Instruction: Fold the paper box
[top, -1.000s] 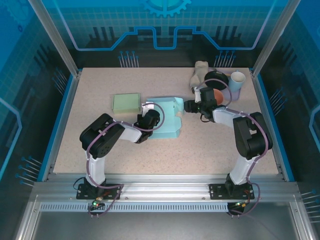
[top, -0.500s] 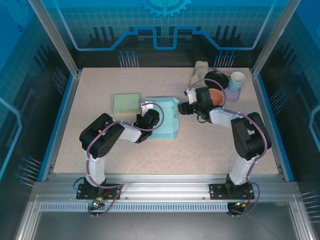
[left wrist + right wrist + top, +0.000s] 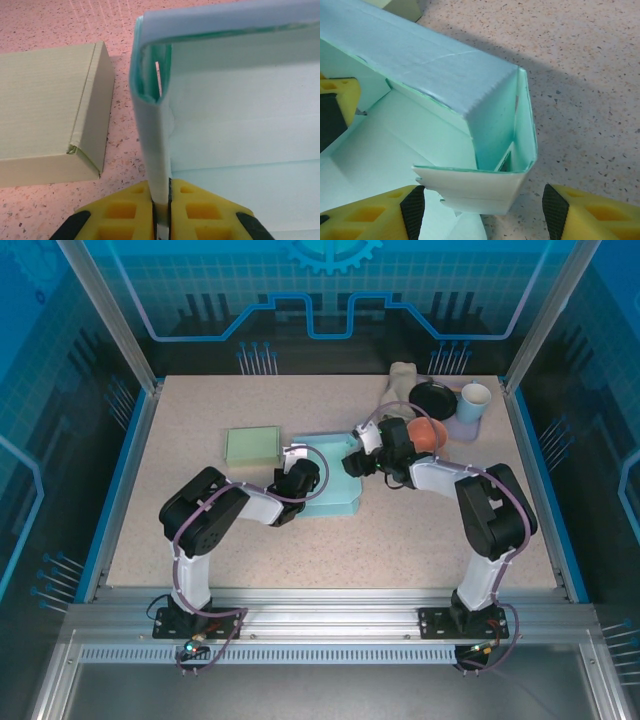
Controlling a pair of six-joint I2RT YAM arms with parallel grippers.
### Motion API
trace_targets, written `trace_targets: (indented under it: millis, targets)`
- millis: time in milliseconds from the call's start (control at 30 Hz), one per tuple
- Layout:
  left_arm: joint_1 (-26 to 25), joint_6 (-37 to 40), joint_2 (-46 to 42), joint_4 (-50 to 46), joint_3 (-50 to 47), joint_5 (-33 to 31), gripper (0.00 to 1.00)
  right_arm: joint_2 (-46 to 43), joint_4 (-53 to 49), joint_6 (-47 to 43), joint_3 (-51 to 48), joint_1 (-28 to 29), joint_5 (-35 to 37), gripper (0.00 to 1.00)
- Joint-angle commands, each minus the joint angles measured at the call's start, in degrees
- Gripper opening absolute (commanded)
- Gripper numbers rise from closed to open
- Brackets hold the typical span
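Left gripper point(image 3: 161, 202) clenched on the upright left wall of the pale teal paper box point(image 3: 338, 496), mid speckled beige table point(image 3: 200, 410). Right gripper point(image 3: 482, 200) released, jaws wide, straddling the box's right corner. Flat green cardboard box point(image 3: 252, 445) just left, apart.
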Motion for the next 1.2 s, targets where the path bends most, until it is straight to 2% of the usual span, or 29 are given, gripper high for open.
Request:
trace_targets:
  millis: [0,533,733,900,1033,1167]
  targets:
    - [-0.4,1.6,1.5,-2.4,1.1,1.6,0.13,0.4,1.5,1.3,-0.8,-1.3,0.8,0.67]
    - [-0.4,1.5,1.5,-2.2,1.1,1.5,0.13,3.9,0.2,-1.2,2.8,2.8,-4.9,0.63]
    - [-0.4,1.5,1.5,-3.0,1.5,1.4,0.13,0.4,3.0,1.8,0.0,2.9,-6.6,0.64]
    - [-0.3,1.4,1.6,-3.4,1.8,1.4,0.13,-4.1,-1.3,1.9,0.0,2.7,-3.1,0.65]
    - [-0.2,1.4,1.5,-3.5,1.8,1.4,0.13,-6.4,-9.3,1.2,2.7,2.7,5.3,0.65]
    - [-0.3,1.4,1.5,-3.6,1.8,1.5,0.13,-10.5,-13.4,-0.9,3.1,2.8,8.9,0.65]
